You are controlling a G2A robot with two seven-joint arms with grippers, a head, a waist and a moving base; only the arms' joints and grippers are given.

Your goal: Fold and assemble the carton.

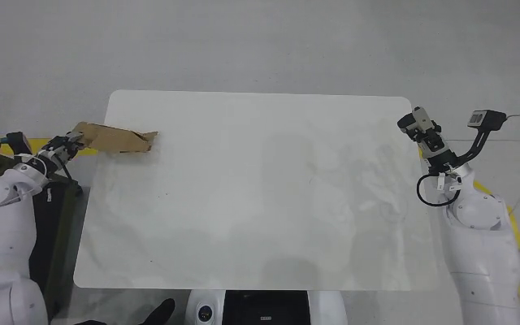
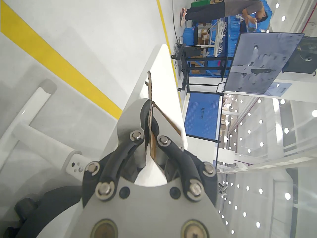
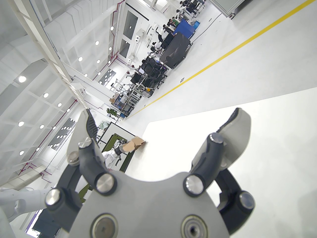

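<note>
A flat brown carton point(image 1: 114, 138) is held up above the left edge of the white table point(image 1: 260, 203), partly over the edge. My left gripper point(image 1: 67, 147) is shut on its outer end, just off the table. The left wrist view sees the carton point(image 2: 150, 115) edge-on, pinched between the black fingers point(image 2: 145, 115). My right gripper point(image 1: 416, 122) hovers at the table's far right corner, open with nothing between its fingers point(image 3: 237, 122). Far off in the right wrist view, the carton point(image 3: 133, 144) is held up at the opposite table edge.
A dark cart or bin point(image 1: 61, 236) stands beside the table's left edge under the left arm. The floor around has yellow lines point(image 2: 57, 60). The table's wide surface is bare white.
</note>
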